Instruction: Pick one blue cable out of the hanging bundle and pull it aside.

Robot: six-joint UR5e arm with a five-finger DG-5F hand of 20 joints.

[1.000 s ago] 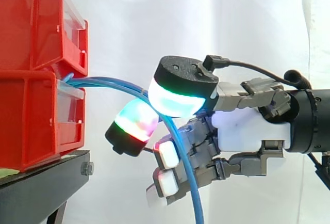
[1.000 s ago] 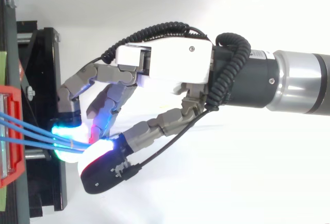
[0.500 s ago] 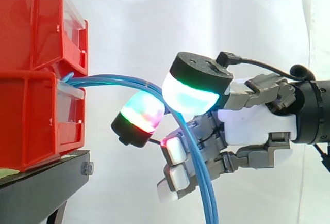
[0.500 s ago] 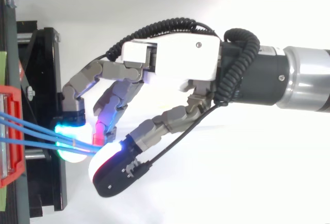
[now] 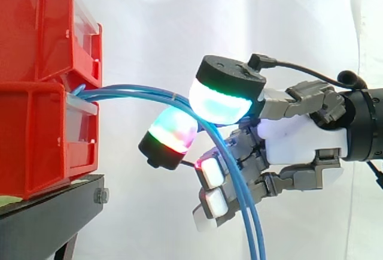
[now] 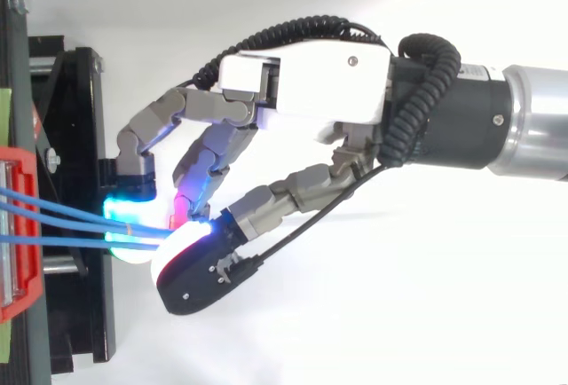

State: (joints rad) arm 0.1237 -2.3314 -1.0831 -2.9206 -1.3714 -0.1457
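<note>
I see hand (image 6: 302,83) fingers curled, thumb and finger pads (image 5: 172,131) pinching blue cables (image 5: 137,94) running from red bins (image 5: 36,122).

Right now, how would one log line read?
hand: curled round cables | cables: leave bin, drape down | phase: gripping

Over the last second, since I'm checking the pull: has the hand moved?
Yes. In the side view the hand has drawn rightward, away from the red bins, taking the blue cables along.
</note>
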